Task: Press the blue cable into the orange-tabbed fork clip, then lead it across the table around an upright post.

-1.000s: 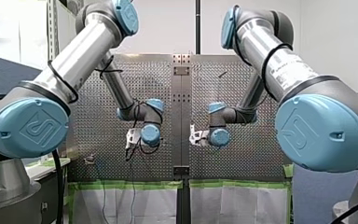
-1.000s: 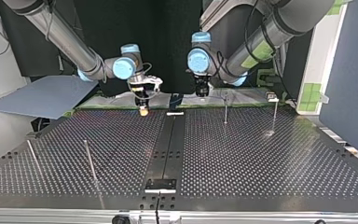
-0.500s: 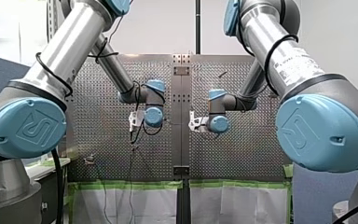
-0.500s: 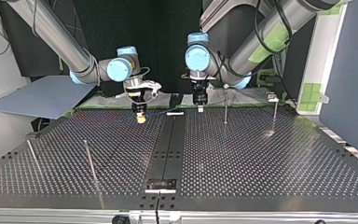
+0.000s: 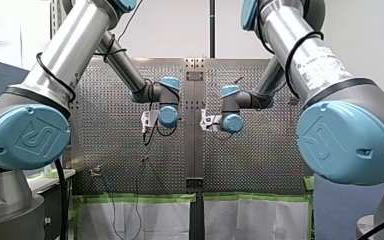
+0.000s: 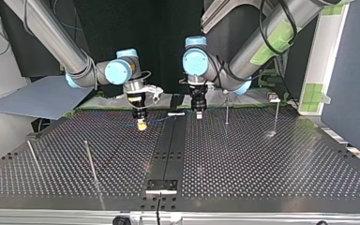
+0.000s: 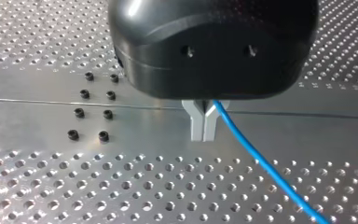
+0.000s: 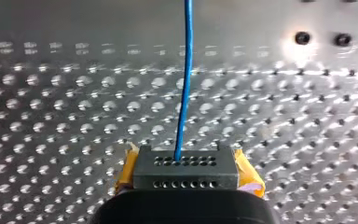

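Our left claw (image 7: 203,134) is clenched on the thin blue cable (image 7: 261,162); right claw (image 8: 186,163) grips it too. Cable runs straight btwn both, just above the perforated metal worktop (image 7: 98,140).

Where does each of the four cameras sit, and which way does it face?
Front view: behind the shoulders, facing the perforated table; my left arm and my right arm frame it.
Top view: across the table, facing both arms, sides crossed.
Left wrist view: along my left gripper, onto the blue cable.
Right wrist view: along my right gripper.
Both wrist views share the cable.
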Controlling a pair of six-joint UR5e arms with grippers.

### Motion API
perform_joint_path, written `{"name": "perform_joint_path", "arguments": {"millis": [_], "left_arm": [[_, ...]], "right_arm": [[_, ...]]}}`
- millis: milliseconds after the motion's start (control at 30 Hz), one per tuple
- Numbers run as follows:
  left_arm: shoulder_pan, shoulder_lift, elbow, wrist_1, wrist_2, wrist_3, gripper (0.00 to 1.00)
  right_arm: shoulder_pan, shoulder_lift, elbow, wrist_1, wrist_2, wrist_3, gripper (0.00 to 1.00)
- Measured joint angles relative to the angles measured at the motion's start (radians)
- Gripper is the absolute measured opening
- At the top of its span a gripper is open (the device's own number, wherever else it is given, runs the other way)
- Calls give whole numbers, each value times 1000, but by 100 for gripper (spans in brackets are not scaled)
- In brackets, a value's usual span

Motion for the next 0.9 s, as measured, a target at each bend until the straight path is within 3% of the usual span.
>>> {"name": "perform_joint_path", "arguments": {"millis": [567, 900], "left_arm": [[0, 1, 69, -70, -2, -13, 0], [0, 35, 82, -84, -2, -31, 0]], "right_arm": [[9, -89, -25, 37, -2, 4, 0], [13, -110, -42, 69, -2, 1, 0]]}}
